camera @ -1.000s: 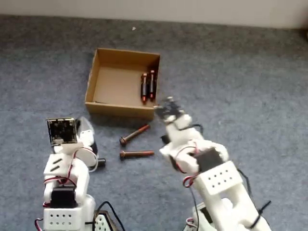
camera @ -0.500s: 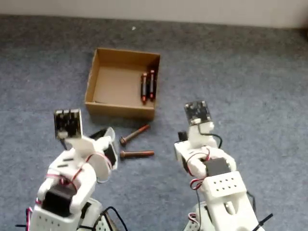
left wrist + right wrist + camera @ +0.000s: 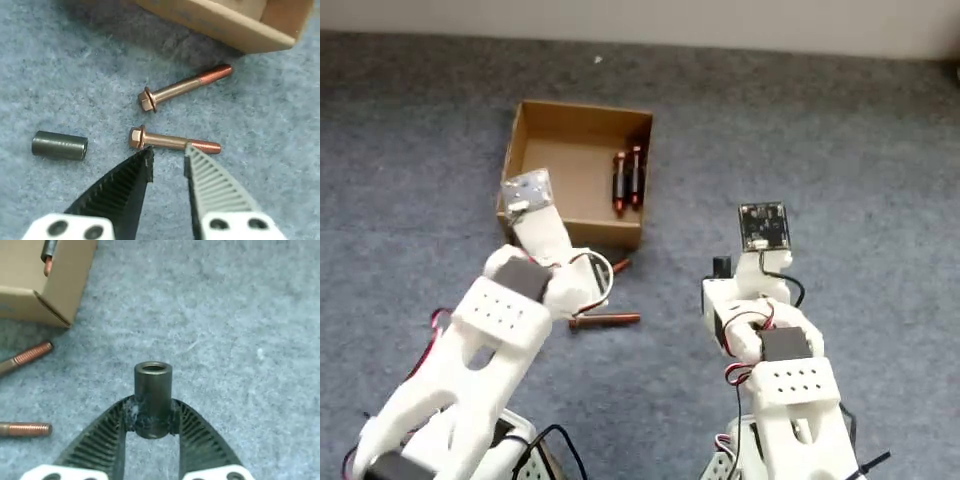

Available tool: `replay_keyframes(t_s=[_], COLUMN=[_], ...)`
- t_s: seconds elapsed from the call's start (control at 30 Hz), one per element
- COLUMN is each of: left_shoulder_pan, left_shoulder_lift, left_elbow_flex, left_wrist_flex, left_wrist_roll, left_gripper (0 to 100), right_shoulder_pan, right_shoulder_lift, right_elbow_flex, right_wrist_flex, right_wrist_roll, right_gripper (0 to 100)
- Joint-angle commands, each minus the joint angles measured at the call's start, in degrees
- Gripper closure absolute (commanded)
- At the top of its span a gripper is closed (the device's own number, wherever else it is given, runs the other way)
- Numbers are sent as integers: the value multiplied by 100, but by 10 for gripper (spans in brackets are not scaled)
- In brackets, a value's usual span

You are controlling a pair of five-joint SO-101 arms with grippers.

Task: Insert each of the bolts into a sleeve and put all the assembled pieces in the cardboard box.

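Note:
Two copper bolts lie on the grey carpet in front of the cardboard box (image 3: 570, 232): the nearer bolt (image 3: 172, 142) (image 3: 610, 319) and the farther bolt (image 3: 185, 86). My left gripper (image 3: 168, 154) hangs open just above the nearer bolt's shank, with nothing between its fingers. A loose dark sleeve (image 3: 60, 145) lies beside the bolt heads. My right gripper (image 3: 151, 412) is shut on another dark sleeve (image 3: 152, 390), holding it off the carpet with its bore facing away. It is right of the box. Two assembled pieces (image 3: 628, 180) lie inside the box along its right wall.
The box corner (image 3: 50, 280) and both bolt tips (image 3: 30, 354) (image 3: 25, 429) show beside the right gripper. Open carpet spreads to the right of and behind the right arm (image 3: 765, 330). The left arm (image 3: 510, 310) stretches toward the box front.
The left arm swung forward and right until its gripper hung over the bolts. The right arm drew back from the box corner, to the right.

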Motion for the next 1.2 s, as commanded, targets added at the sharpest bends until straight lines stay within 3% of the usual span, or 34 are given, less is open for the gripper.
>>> replay_keyframes(t_s=[0.0,0.33,0.6,0.8,1.17], left_shoulder_pan=[268,505,462,13,-848], left_shoulder_lift=[382,1112,2114,2387,2378], left_elbow_flex=[-259,-295,-277,-295,-875], left_wrist_flex=[18,-44,-589,-1037,-949], left_wrist_roll=[123,334,343,527,501], left_gripper=[791,787,786,786,786], right_shoulder_pan=[84,84,84,84,75], right_shoulder_lift=[-136,-136,-136,-136,-136], right_elbow_flex=[-57,-57,-57,-57,-48], right_wrist_flex=[-136,-136,-136,-136,-136], right_wrist_roll=[-62,-53,-44,-44,-44], right_gripper=[994,994,994,994,994])
